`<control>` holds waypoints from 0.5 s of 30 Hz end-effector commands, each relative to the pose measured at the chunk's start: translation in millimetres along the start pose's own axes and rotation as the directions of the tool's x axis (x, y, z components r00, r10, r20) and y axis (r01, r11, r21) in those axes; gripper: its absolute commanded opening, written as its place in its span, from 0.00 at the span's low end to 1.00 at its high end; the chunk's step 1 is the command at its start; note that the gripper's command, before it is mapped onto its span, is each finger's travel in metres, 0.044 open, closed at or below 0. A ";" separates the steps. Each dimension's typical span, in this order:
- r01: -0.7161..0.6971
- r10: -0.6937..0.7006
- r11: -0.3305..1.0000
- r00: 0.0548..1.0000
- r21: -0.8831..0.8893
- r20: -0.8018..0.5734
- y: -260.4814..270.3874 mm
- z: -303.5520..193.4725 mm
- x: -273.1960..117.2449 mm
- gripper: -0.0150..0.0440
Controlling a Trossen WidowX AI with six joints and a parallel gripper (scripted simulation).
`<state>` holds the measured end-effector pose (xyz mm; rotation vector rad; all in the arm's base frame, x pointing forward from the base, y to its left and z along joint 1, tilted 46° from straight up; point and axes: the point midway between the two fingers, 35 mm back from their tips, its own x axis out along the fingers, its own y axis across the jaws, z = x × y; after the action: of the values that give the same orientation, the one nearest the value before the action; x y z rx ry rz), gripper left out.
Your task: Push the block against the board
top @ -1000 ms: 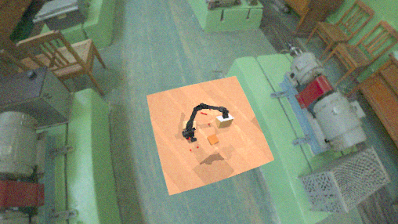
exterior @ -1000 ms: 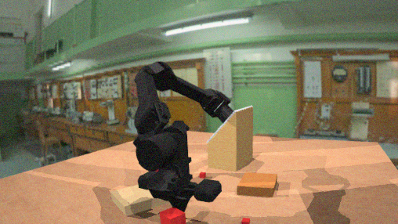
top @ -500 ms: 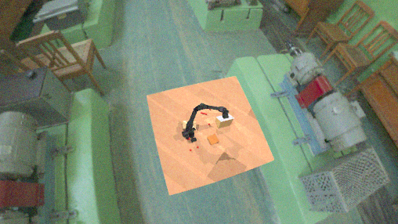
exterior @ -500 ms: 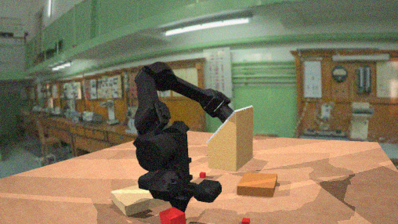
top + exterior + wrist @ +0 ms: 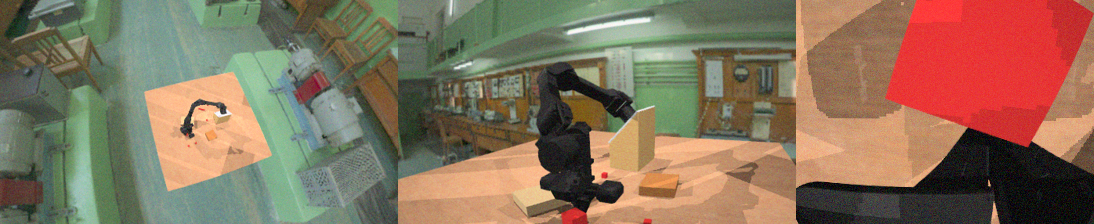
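Note:
The orange-brown square block (image 5: 211,135) (image 5: 658,186) lies flat on the table, apart from the board. The pale board (image 5: 182,121) (image 5: 533,199) lies flat, partly behind the arm in the top and exterior views. My gripper (image 5: 187,132) (image 5: 582,210) (image 5: 982,128) is shut and empty, pointing down, between the two parts and nearer the board in the exterior view. A red cube (image 5: 574,216) (image 5: 981,65) is in front of the fingertips and hides them in the wrist view. Whether the fingers touch it cannot be told.
The arm's base stands on a pale pedestal (image 5: 222,118) (image 5: 627,150) with a sloping white top, behind the square block. Small red pieces (image 5: 196,143) (image 5: 604,175) lie around on the wooden table (image 5: 168,172), one (image 5: 647,221) at the front in the exterior view.

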<state>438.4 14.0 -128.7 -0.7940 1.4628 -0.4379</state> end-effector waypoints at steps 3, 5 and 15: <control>0.006 -0.006 1.000 1.000 -0.006 -0.001 -0.9 -0.1 0.3 0.25; 0.006 -0.006 1.000 1.000 -0.006 -0.001 -0.9 -0.1 0.3 0.25; 0.006 -0.006 1.000 1.000 -0.006 -0.001 -0.7 -3.6 0.4 0.25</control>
<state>437.9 13.9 -128.6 -0.7940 1.4631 -0.4379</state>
